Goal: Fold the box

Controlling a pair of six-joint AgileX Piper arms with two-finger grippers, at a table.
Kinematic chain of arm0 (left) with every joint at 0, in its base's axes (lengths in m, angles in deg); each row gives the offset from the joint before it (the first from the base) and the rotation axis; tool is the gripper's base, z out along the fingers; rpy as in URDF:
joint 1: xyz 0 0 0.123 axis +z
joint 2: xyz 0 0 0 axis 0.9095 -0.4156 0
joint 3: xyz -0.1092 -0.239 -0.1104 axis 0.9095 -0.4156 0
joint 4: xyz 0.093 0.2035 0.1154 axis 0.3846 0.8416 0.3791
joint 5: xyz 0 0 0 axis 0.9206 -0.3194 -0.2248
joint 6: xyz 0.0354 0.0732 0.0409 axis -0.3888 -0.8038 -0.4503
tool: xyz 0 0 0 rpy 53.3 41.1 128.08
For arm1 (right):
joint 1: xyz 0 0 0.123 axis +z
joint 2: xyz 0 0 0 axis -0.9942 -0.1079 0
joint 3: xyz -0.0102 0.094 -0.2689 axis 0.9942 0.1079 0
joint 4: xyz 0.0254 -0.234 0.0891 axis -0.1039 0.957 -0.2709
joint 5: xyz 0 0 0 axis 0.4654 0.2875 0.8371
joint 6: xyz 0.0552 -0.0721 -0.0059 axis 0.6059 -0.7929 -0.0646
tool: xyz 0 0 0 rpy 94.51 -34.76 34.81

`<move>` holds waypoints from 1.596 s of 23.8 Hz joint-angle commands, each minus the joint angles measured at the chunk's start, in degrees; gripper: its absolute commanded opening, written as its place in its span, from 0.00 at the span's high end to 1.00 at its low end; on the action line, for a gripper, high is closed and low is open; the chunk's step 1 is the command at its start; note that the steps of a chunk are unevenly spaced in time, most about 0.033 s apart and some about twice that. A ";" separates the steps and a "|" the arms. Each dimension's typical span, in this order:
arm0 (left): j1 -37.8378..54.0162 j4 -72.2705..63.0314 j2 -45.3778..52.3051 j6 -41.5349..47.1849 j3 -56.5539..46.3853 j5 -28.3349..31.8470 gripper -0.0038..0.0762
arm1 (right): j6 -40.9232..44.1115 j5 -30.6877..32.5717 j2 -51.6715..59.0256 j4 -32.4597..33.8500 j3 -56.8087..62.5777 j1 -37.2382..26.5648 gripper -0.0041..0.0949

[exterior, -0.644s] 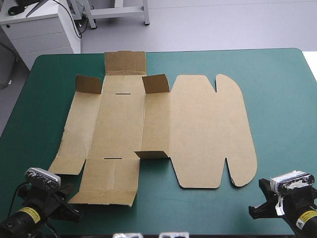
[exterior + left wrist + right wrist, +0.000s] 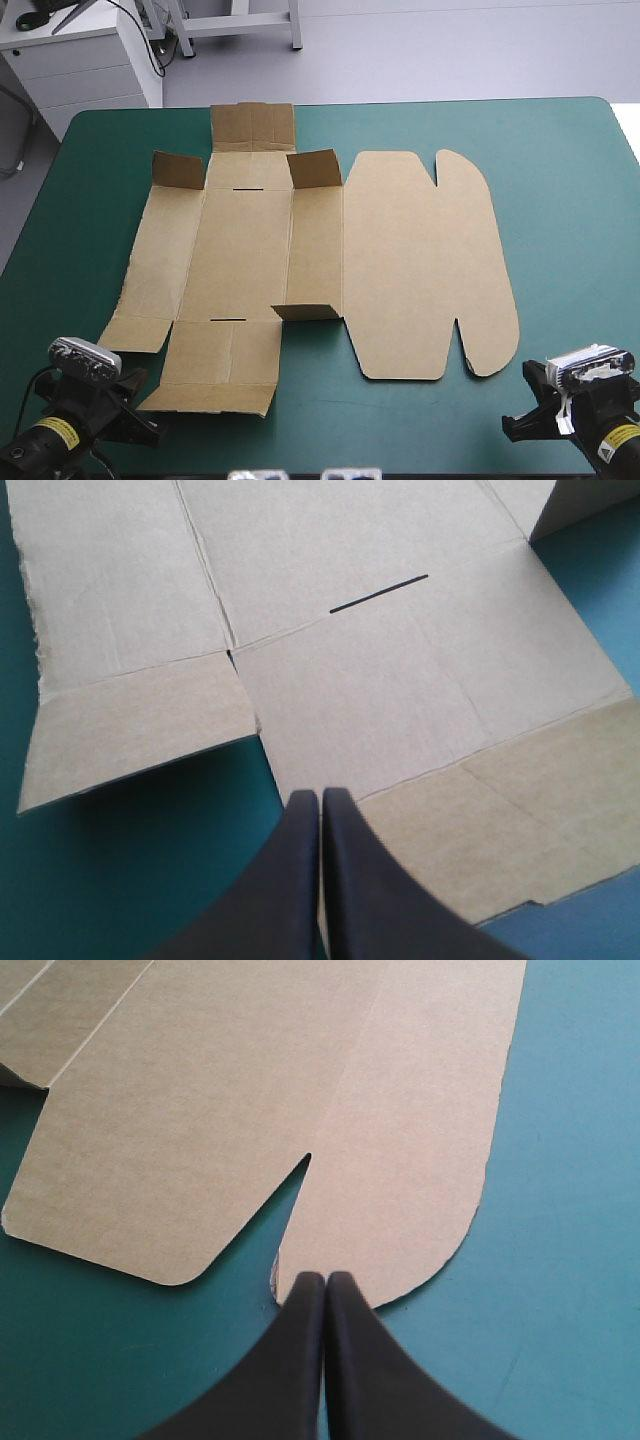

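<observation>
High view shows you the box [image 2: 320,260] spread almost flat in the middle of the teal-green surface [image 2: 570,200], its lid panel [image 2: 420,270] to the right. Only a few small flaps [image 2: 315,168] stand up. No wall is raised or tucked, so I judge nearly all the folding is left. Your left gripper [image 2: 320,798] is clenched and empty at the box's near left flap. Your right gripper [image 2: 326,1278], also clenched on nothing, sits at the lid's rounded near corner.

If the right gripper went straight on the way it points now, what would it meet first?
The box: its rounded flap lies just ahead of the shut right gripper. The gripper's height is unclear, so it might instead pass over the board.
</observation>
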 commanded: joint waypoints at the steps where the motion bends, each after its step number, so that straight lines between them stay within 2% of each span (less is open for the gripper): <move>1: -0.03 -0.01 -1.13 0.02 3.72 3.54 0.96 | -0.37 -3.80 -0.47 0.32 -1.53 -0.13 0.98; 4: -0.03 -0.01 -4.30 0.02 6.42 3.31 0.96 | -0.37 -3.80 -0.47 0.32 -1.53 -0.13 0.98; 11: -0.03 1.51 -19.10 0.53 16.57 4.55 0.96 | -0.37 -3.80 -0.47 0.32 -1.53 -0.13 0.98; 13: -0.03 2.18 -25.48 0.53 22.02 3.56 0.93 | -0.37 -3.80 -0.47 0.32 -1.53 -0.13 0.98; 20: 1.26 -1.88 -44.63 -3.69 38.81 1.50 0.93 | -0.37 -3.80 -0.47 0.32 -1.53 -0.13 0.98; 24: 10.76 -19.37 -50.79 -17.30 41.58 -2.86 0.93 | -0.37 -3.80 -0.47 0.32 -1.53 -0.13 0.98; 27: 22.62 -33.01 -53.73 -27.61 41.58 -10.60 0.93 | -0.37 -3.80 -0.47 0.32 -1.53 -0.13 0.98; 34: 39.71 -36.60 -56.22 -30.95 41.58 -17.22 0.93 | -0.37 -3.80 -0.47 0.32 -1.53 -0.13 0.98; 38: 46.48 -40.07 -57.31 -32.11 41.58 -17.02 0.93 | -0.37 -3.80 -0.47 0.32 -1.53 -0.13 0.98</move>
